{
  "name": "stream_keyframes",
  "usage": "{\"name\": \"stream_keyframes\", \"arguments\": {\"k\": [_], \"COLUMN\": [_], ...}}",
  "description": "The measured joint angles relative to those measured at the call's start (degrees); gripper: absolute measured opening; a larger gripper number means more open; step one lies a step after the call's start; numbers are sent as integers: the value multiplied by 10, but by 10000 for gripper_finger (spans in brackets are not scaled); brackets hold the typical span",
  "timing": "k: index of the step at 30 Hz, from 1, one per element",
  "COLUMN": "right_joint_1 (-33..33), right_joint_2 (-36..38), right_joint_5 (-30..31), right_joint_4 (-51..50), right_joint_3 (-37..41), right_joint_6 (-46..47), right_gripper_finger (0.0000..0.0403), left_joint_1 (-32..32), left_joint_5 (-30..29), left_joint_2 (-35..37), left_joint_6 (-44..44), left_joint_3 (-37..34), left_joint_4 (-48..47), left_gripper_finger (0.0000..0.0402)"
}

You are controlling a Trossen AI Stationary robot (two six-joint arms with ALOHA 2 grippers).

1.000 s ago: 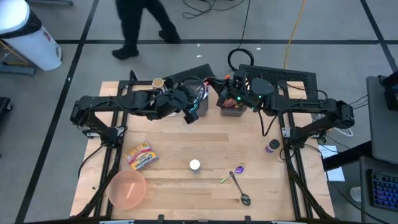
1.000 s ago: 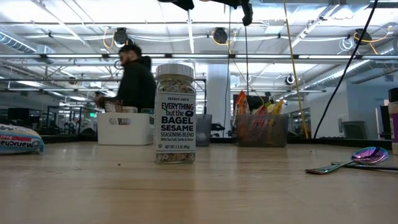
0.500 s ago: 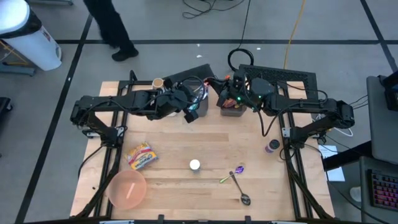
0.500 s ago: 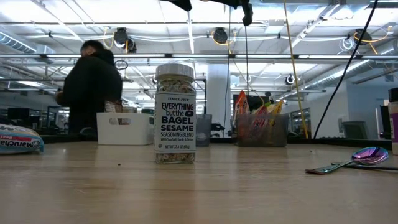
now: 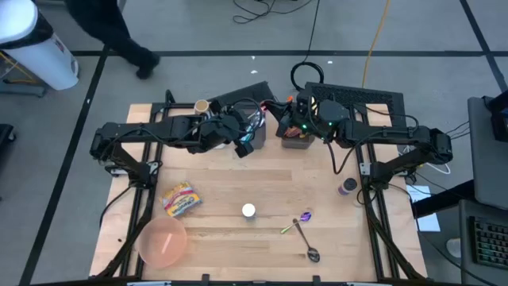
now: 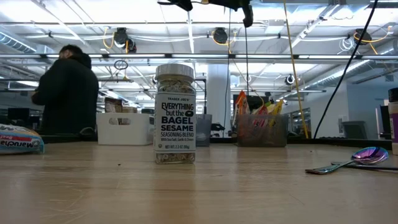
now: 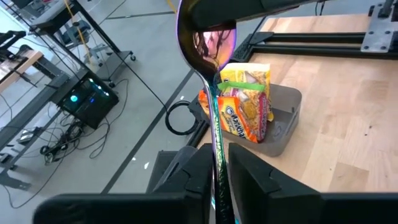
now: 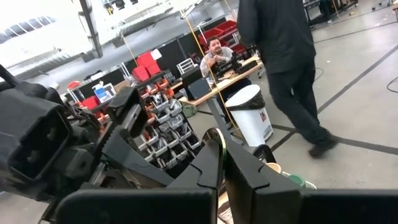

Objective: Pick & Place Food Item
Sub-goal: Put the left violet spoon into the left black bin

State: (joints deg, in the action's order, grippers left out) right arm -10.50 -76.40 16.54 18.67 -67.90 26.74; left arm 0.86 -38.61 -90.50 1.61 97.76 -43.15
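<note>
- From above: my left pincer [image 5: 248, 141] and right pincer [image 5: 295, 127] sit near each other at the middle of the far edge of the table [image 5: 238, 175]. A noodle packet [image 5: 180, 199] lies toward the left edge, with a pink bowl [image 5: 163, 241] at the near left corner. A seasoning jar [image 5: 248, 210] stands mid-table, and a purple spoon [image 5: 305, 215] lies to its right.
- Table level: the jar [image 6: 175, 115] is upright and the purple spoon [image 6: 364, 155] lies flat at the right. Snack packets [image 6: 260, 121] stand in a bin at the far edge. Only my left pincer shows here, at the top edge.
- Left wrist: my left pincer [image 7: 217, 162] is closing on the handle of a shiny spoon [image 7: 208, 37], bowl end pointing away. Past it is the grey bin [image 7: 289, 118] holding the packets [image 7: 242, 106], the food I judge I am meant to move.
- Right wrist: my right pincer [image 8: 221, 155] is closed. A thin edge seems to sit between the fingers, but I cannot tell what it is.
- Risks, as I judge them: my grip on the thin handle will be narrow, so a quick turn could twist or drop the spoon. With both pincers crowded at the bin, one could knock the other, or tip the packets.
</note>
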Motion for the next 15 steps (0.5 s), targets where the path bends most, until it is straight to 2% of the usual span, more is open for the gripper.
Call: {"name": "stream_keyframes", "arguments": {"k": [4, 9, 15], "right_joint_1": [0, 0, 0], "right_joint_2": [0, 0, 0], "right_joint_5": [1, 2, 1], "right_joint_4": [-1, 0, 0], "right_joint_3": [0, 0, 0], "right_joint_6": [0, 0, 0], "right_gripper_finger": [0, 0, 0], "left_joint_1": [0, -1, 0], "left_joint_5": [0, -5, -4], "left_joint_2": [0, 0, 0], "left_joint_6": [1, 10, 9], "left_joint_3": [0, 0, 0], "left_joint_4": [2, 2, 1], "left_gripper_finger": [56, 15, 31]}}
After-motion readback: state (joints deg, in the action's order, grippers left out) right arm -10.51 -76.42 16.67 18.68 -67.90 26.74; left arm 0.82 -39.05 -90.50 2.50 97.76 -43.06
